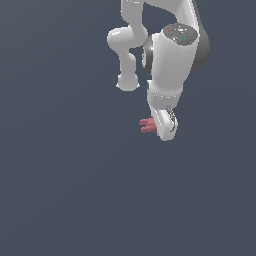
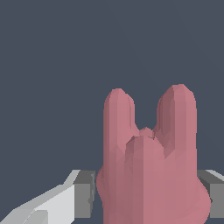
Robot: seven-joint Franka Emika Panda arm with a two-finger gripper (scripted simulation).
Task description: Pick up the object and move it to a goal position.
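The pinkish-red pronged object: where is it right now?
The pinkish-red object sits between the gripper's fingers, sticking out toward the exterior view's left, near the frame's centre. In the wrist view it fills the gap between both grey pads.

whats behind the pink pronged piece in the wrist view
Behind the pink pronged piece only plain dark grey background shows. The grey fingers sit on both sides of it. Its base and whatever is directly behind its body are covered.
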